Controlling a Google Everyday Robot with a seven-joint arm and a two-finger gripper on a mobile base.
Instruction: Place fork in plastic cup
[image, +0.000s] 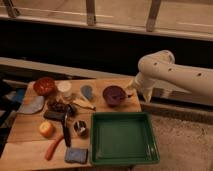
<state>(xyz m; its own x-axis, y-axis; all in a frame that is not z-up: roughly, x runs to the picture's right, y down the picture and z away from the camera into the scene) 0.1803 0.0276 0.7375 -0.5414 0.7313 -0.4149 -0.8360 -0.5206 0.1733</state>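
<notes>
The plastic cup (87, 92) is small, rounded and blue-grey, and stands on the wooden table (30, 131) left of the dark purple bowl (114, 95). I cannot make out the fork; several dark items (59, 107) lie clustered in front of the cup. My white arm (170, 75) reaches in from the right. The gripper (131, 86) is at the table's right edge, just right of the purple bowl and well above table height. Nothing shows in it.
A green tray (122, 137) fills the front right. On the left are a red bowl (44, 86), white cup (64, 89), grey cloth (32, 105), orange (46, 129), carrot (52, 147), blue sponge (76, 155), black-handled tool (66, 131) and small metal cup (80, 128).
</notes>
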